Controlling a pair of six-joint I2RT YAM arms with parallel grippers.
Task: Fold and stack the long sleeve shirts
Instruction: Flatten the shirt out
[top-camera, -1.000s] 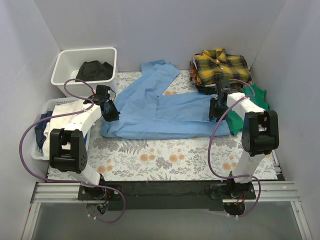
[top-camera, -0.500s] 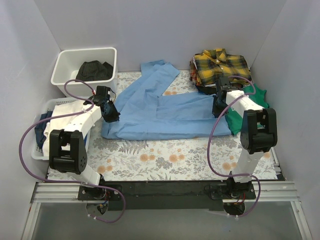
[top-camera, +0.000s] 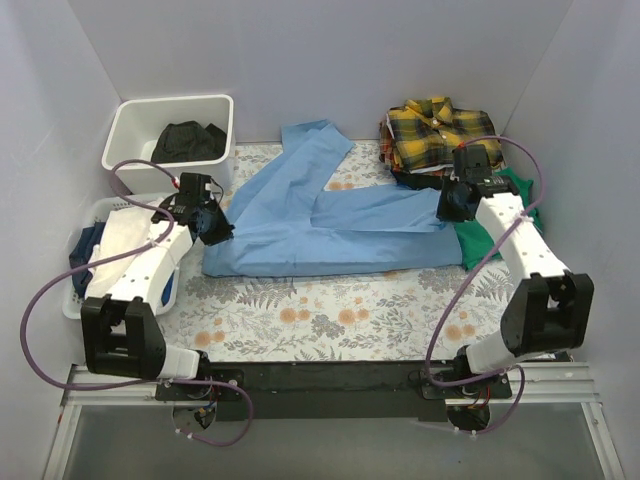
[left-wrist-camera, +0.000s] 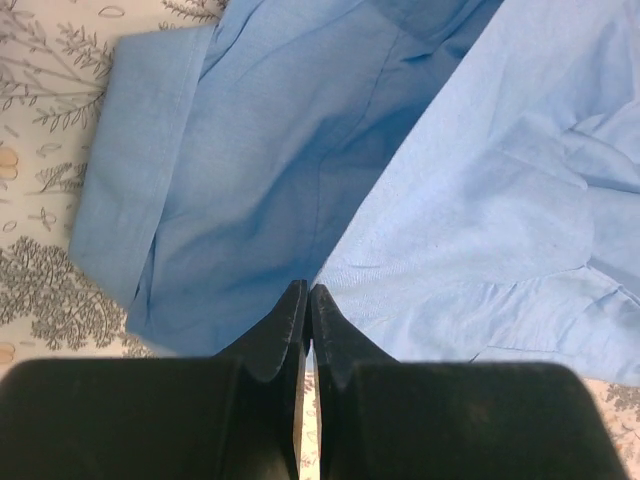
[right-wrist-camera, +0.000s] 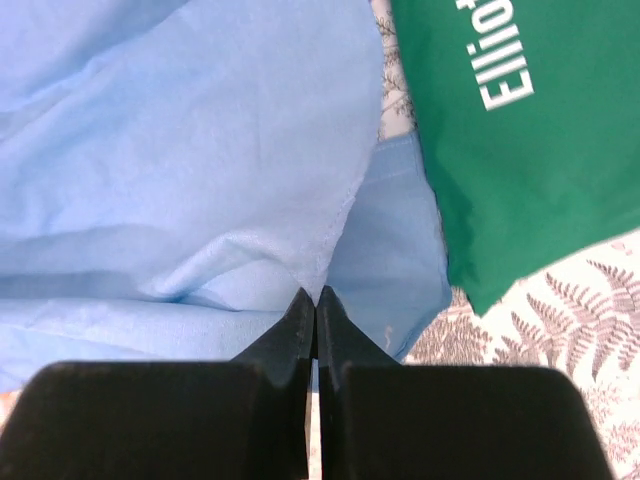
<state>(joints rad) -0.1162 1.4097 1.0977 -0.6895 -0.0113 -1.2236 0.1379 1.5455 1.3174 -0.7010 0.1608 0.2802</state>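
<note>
Light blue shirt (top-camera: 320, 225) is partly lifted off mid-surface (top-camera: 330, 315), pinched at both ends.
Left jaws clenched on its left edge, right jaws on its right hem, just beside green T-shirt (right-wrist-camera: 520, 170). Plaid shirt (top-camera: 440, 135) folded far right; white bin (top-camera: 128, 128) with black garment (top-camera: 190, 140) far left.

1. Left arm (top-camera: 140, 265) and right arm (top-camera: 520, 235): white link shells, black joint housings.
2. A purple cable (top-camera: 430, 345) loops along each arm.
3. Left gripper (left-wrist-camera: 307, 298) and right gripper (right-wrist-camera: 316, 298): matte black, with tapered fingers.
4. Black bases (top-camera: 187, 385) sit on a black rail (top-camera: 330, 380).
</note>
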